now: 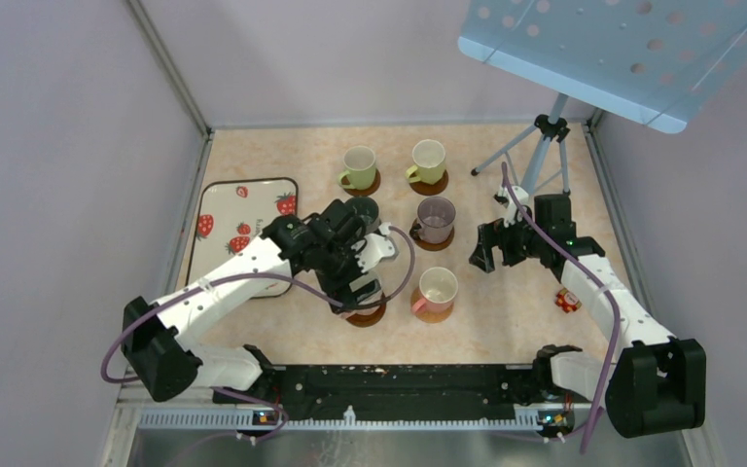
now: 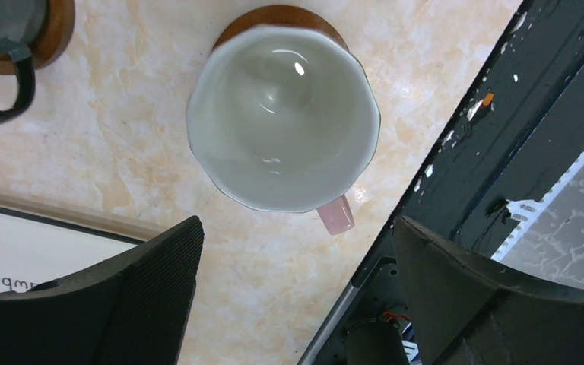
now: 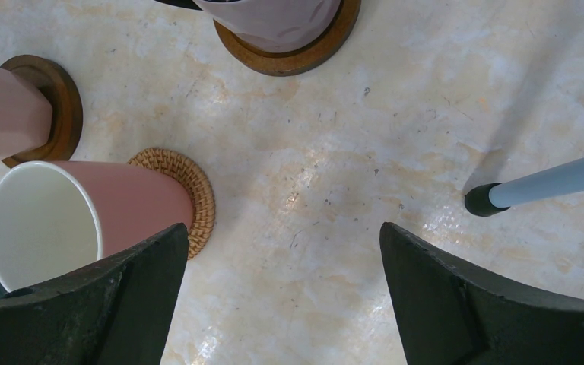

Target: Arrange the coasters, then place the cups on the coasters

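1. The pale marbled desk point(image 1: 506, 331) is seen to carry everything. A perforated blue music stand point(image 1: 622, 49) on a tripod is set at its far right corner.
2. The strawberry-print tray point(image 1: 238, 209) is laid flat at the left side of the desk, its near edge partly covered by the left arm.
3. The left end effector point(image 2: 296, 236) is held wide open directly above the near left pink cup point(image 2: 283, 125). Nothing is gripped, and its fingers point(image 2: 144, 304) are kept clear of the cup.
4. The right end effector point(image 3: 281, 236) is likewise spread wide and empty. It is poised over bare desk just right of the cups, near one tripod foot point(image 3: 494, 199).
5. Six cups are set upright in two columns of three.
   - The far row is formed by the left light green cup point(image 1: 358, 167) and the right light green cup point(image 1: 428, 161).
   - In the middle row, the mauve cup point(image 1: 436, 219) is placed on the right. The dark green-grey cup point(image 2: 4, 23) on the left is largely hidden under the left arm in the top view.
   - The near row is completed by the near right pink cup point(image 1: 438, 289).
6. A coaster is seen under each cup. A dark brown coaster point(image 2: 281, 14) is found beneath the near left pink cup, and a tan woven coaster point(image 3: 190, 190) beneath the near right pink cup.
7. A small red object point(image 1: 569, 300), too small to be identified, is lying beside the right arm.
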